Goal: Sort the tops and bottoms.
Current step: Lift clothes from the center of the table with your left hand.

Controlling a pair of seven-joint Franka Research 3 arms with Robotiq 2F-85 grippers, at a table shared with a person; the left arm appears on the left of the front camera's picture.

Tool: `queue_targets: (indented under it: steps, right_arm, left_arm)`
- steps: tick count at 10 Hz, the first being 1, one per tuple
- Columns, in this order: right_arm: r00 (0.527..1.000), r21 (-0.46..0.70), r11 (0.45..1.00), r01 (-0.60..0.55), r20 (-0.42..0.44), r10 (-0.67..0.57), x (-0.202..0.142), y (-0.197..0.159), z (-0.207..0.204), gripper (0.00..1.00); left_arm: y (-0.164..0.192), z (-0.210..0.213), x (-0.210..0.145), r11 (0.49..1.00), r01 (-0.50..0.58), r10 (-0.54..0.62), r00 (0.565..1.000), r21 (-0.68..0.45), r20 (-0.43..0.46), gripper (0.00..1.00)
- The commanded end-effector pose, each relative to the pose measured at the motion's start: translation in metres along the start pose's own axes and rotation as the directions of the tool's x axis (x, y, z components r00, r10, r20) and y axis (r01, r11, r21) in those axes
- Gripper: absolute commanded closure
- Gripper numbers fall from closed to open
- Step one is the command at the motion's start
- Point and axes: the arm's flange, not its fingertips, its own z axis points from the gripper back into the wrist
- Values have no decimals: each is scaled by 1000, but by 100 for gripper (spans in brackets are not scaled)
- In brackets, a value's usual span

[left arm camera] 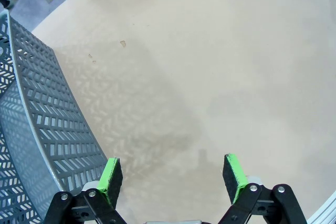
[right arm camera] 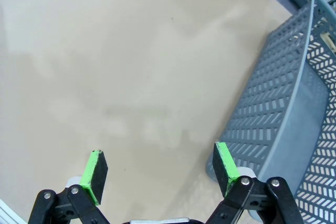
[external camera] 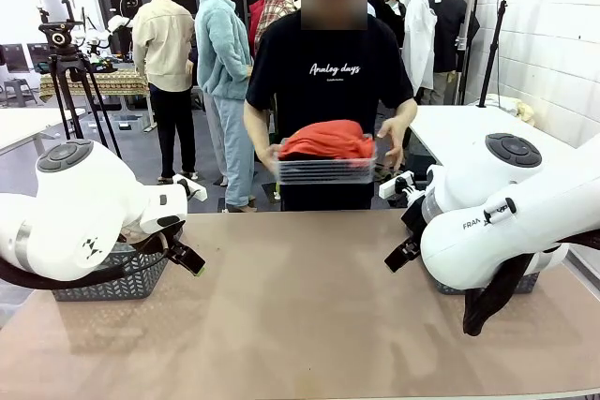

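While our left end effector [left arm camera: 173, 176] and right end effector [right arm camera: 160, 167] are hovering spread apart, a person [external camera: 328, 72] is holding one bunched orange-red top [external camera: 326, 139] in one tray [external camera: 325, 172]; two grey baskets [left arm camera: 47, 108] [right arm camera: 283, 98] are flanking us.

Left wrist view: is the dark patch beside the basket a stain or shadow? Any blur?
Left wrist view: latticed shadow of the grey basket on the table, sharp, wall bowed by the lens; right wrist view: sharp, faint glare on the table.
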Motion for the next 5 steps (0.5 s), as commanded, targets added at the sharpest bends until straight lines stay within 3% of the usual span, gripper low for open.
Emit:
queue_targets:
  steps: [1, 4, 5]
  right_arm:
    - [1000, 40, 999, -24, -4, 25, 4, 6, 6, 0]
    - [999, 101, 995, -24, 30, 21, 13, 19, 51, 0]
    - [997, 110, 994, -23, 78, 15, 12, 22, 75, 0]
  left_arm:
    - [0, 0, 0, 1000, 0, 0, 1000, 0, 0, 0]
    - [-23, 32, 9, 999, 27, -27, 999, 37, 20, 0]
    - [-39, 45, 12, 998, 20, -21, 1000, 63, 17, 0]
